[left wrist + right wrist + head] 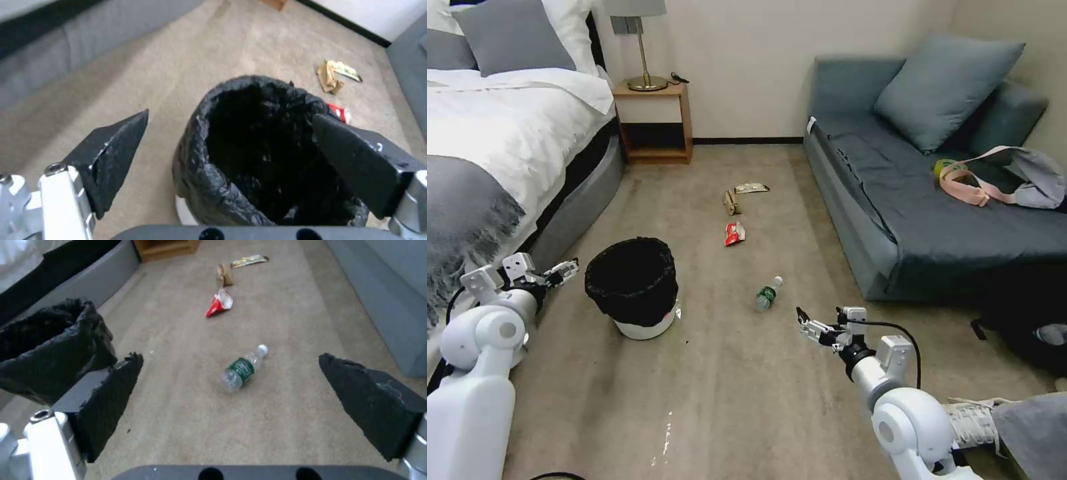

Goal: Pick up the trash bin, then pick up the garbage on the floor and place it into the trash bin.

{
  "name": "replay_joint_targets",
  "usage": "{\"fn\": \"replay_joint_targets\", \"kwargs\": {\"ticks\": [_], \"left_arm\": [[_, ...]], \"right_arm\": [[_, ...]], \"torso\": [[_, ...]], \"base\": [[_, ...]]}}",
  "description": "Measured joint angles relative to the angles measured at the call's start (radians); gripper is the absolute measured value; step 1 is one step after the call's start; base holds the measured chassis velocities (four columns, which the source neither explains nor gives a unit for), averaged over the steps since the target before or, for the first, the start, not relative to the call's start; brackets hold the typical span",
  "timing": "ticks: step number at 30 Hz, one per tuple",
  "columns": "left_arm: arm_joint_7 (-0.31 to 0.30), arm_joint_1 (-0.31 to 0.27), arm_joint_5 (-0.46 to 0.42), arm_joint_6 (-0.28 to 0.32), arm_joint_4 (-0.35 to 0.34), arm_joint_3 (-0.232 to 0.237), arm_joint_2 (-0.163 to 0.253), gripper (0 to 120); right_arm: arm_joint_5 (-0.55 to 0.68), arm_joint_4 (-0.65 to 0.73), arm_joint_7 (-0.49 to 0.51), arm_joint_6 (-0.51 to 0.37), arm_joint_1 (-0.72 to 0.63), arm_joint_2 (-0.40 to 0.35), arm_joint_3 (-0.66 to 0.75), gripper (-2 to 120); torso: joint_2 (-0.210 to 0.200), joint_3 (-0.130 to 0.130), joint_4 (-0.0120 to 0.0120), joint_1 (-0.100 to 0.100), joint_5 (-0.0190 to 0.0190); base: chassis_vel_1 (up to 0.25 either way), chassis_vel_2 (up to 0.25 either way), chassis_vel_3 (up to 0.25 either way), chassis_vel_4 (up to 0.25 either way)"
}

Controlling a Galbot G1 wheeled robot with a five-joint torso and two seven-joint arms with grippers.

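The trash bin [634, 287], white with a black bag over its rim, stands upright on the carpet left of centre. My left gripper [568, 270] hangs open just left of its rim, not touching; from the left wrist the trash bin [262, 150] lies ahead between the spread fingers. The garbage lies in a line on the floor: a clear bottle [768, 293] with green label, a red-white wrapper [734, 233], tan crumpled paper [732, 202] and a silvery-yellow wrapper [752, 188]. My right gripper [804, 323] is open, raised, just short of the bottle [244, 368].
A bed [487, 167] runs along the left, with a wooden nightstand [654, 123] at the back. A grey-blue sofa [934, 200] lines the right side, with a bag on it. A person's shoe [974, 420] is at the lower right. Open carpet lies between bin and bottle.
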Motion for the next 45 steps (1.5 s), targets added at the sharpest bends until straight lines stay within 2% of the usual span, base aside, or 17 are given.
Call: {"fn": "replay_joint_targets", "kwargs": {"ticks": [1, 5, 9, 11, 13, 16, 18, 19, 25, 26, 29, 32, 36, 39, 40, 43, 45], "left_arm": [[0.000, 0.000, 0.000, 0.000, 0.000, 0.000, 0.000, 99], [-0.002, -0.053, -0.006, 0.013, 0.070, 0.028, -0.010, 99], [0.008, -0.145, 0.018, 0.024, 0.187, 0.072, -0.042, 99], [0.011, -0.152, 0.023, 0.026, 0.196, 0.075, -0.044, 99], [0.022, -0.212, 0.061, 0.036, 0.279, 0.097, -0.060, 99], [0.024, -0.241, 0.081, 0.038, 0.324, 0.106, -0.065, 99], [0.024, -0.241, 0.081, 0.038, 0.324, 0.106, -0.065, 99], [0.022, -0.286, 0.128, 0.038, 0.410, 0.125, -0.075, 99], [0.022, -0.338, 0.178, 0.038, 0.513, 0.142, -0.087, 100], [0.022, -0.338, 0.178, 0.038, 0.513, 0.142, -0.087, 100], [0.029, -0.377, 0.202, 0.038, 0.572, 0.149, -0.097, 100], [0.037, -0.393, 0.222, 0.038, 0.599, 0.153, -0.102, 100], [0.045, -0.420, 0.250, 0.038, 0.644, 0.154, -0.114, 93], [0.063, -0.431, 0.273, 0.038, 0.684, 0.152, -0.121, 79], [0.063, -0.431, 0.273, 0.038, 0.684, 0.152, -0.121, 79], [0.092, -0.432, 0.315, 0.036, 0.712, 0.135, -0.129, 65], [0.100, -0.431, 0.325, 0.034, 0.715, 0.131, -0.131, 62]], "right_arm": [[0.000, 0.000, 0.000, 0.000, 0.000, 0.000, 0.000, 100], [-0.001, 0.002, 0.000, -0.008, 0.001, -0.004, 0.001, 100], [-0.001, -0.004, -0.001, -0.010, 0.004, -0.011, 0.011, 100], [-0.001, -0.005, -0.001, -0.010, 0.004, -0.012, 0.012, 100], [-0.001, -0.016, -0.002, -0.010, 0.006, -0.018, 0.016, 100], [-0.001, -0.021, -0.003, -0.010, 0.009, -0.019, 0.017, 100], [-0.001, -0.021, -0.003, -0.010, 0.009, -0.019, 0.017, 100], [-0.001, -0.028, -0.003, -0.010, 0.017, -0.019, 0.018, 100], [0.001, -0.038, -0.004, -0.010, 0.029, -0.016, 0.021, 100], [0.001, -0.038, -0.004, -0.010, 0.029, -0.016, 0.021, 100], [0.002, -0.041, -0.005, -0.010, 0.036, -0.015, 0.021, 100], [0.003, -0.042, -0.005, -0.010, 0.038, -0.014, 0.021, 100], [0.003, -0.046, -0.007, -0.009, 0.040, -0.013, 0.021, 100], [0.004, -0.052, -0.009, -0.009, 0.043, -0.015, 0.019, 100], [0.004, -0.052, -0.009, -0.009, 0.043, -0.015, 0.019, 100], [0.004, -0.057, -0.011, -0.008, 0.047, -0.015, 0.017, 100], [0.004, -0.058, -0.011, -0.008, 0.047, -0.015, 0.017, 100]], "torso": [[0.000, 0.000, 0.0000, 0.000, 0.0000], [0.000, 0.000, 0.0000, 0.000, 0.0001], [0.000, 0.000, -0.0001, 0.000, 0.0001], [0.000, 0.000, -0.0001, 0.000, 0.0001], [0.000, 0.000, -0.0001, 0.000, 0.0002], [0.000, 0.000, -0.0002, 0.000, 0.0002], [0.000, 0.000, -0.0002, 0.000, 0.0002], [0.000, 0.000, -0.0001, 0.000, 0.0002], [0.000, 0.000, 0.0000, 0.000, 0.0001], [0.000, 0.000, 0.0000, 0.000, 0.0001], [0.000, 0.000, 0.0000, 0.000, 0.0002], [0.000, 0.000, -0.0001, 0.000, 0.0001], [0.000, 0.000, 0.0000, 0.000, 0.0002], [0.000, 0.000, -0.0001, 0.000, 0.0002], [0.000, 0.000, -0.0001, 0.000, 0.0002], [0.000, 0.000, 0.0001, 0.000, 0.0007], [0.000, 0.000, 0.0002, 0.000, 0.0009]], "base": [[0.000, 0.000, 0.000, 0.000], [0.000, 0.000, 0.000, 0.000], [0.000, 0.000, 0.000, 0.000], [0.000, 0.000, 0.000, 0.000], [0.000, 0.000, 0.000, 0.000], [0.000, 0.000, 0.000, 0.000], [0.000, 0.000, 0.000, 0.000], [0.000, 0.000, 0.000, 0.000], [0.000, 0.000, 0.000, 0.000], [0.000, 0.000, 0.000, 0.000], [0.000, 0.000, 0.000, 0.000], [0.000, 0.000, 0.000, 0.000], [0.000, 0.000, 0.000, 0.000], [0.000, 0.000, 0.000, 0.000], [0.000, 0.000, 0.000, 0.000], [0.000, 0.000, 0.000, 0.000], [0.000, 0.000, 0.000, 0.000]]}}
